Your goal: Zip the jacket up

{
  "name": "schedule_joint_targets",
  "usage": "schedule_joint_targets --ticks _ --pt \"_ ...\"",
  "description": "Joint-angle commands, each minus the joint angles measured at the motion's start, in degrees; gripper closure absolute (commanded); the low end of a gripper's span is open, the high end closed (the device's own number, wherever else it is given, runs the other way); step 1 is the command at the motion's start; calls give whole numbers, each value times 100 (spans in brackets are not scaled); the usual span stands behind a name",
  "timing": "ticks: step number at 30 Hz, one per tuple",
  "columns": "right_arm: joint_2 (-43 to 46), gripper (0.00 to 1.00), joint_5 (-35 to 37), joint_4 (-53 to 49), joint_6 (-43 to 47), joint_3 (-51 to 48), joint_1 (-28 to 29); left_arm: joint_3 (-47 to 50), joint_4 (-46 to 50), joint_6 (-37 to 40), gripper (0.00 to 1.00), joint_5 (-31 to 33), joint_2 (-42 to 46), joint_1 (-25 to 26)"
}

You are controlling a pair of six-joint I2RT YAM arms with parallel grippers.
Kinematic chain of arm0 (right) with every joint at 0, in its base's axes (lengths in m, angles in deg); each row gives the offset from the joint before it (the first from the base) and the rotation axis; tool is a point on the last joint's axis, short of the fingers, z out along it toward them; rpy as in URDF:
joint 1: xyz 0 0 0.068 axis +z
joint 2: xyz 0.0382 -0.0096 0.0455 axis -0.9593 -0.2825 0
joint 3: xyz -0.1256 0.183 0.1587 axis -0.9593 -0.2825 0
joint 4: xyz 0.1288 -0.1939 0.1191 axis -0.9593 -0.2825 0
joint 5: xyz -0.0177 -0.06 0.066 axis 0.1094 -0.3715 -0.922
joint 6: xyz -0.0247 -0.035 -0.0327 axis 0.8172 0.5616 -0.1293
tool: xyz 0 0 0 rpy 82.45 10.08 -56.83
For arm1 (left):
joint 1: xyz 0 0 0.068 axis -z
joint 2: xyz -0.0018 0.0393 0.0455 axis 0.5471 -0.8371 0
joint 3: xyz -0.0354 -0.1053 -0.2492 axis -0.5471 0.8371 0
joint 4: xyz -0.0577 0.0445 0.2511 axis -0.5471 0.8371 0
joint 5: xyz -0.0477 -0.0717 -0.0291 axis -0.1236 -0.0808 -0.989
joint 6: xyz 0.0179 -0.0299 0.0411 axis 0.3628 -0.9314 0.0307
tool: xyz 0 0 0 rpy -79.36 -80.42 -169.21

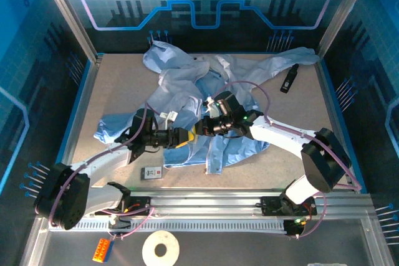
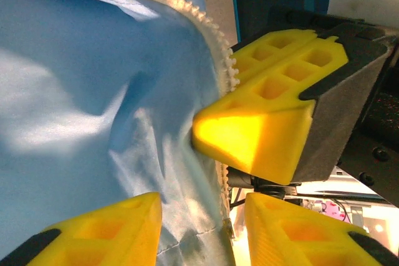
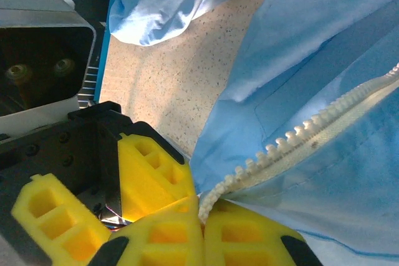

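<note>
Starting close by, the right pincer (image 3: 201,222) is shut tight on the end of the zipper strip (image 3: 312,130). The left pincer (image 2: 202,210) sits just beside it, partly wide, with a toothed edge (image 2: 216,51) hanging inside it but not pinched. Both meet over the middle of the jacket (image 1: 177,88), which lies crumpled and open on the surface (image 1: 115,91), reaching to the far side. I think zipping has not begun, because the teeth are bare and not joined. All of it is left. The slider is hidden, so I cannot find it.
</note>
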Motion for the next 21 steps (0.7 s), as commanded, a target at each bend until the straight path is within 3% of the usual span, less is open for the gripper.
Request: schedule_joint_targets --ticks 1,5,9,15,18,21 --pt "-66 100 54 -163 157 177 -28 -165 -114 -21 63 -278 -151 -22" --pt "-83 100 83 -181 170 185 -36 -116 -122 -25 77 -334 -176 40" --pt "-70 98 129 -234 180 190 -37 -28 -85 12 100 -236 -74 34" --pt "299 59 451 -680 401 186 -84 61 12 54 100 0 38 30" --pt "633 51 581 -987 542 35 -204 114 59 63 100 136 84 27" --pt "979 49 743 -1323 618 -248 -325 170 297 97 100 422 198 25"
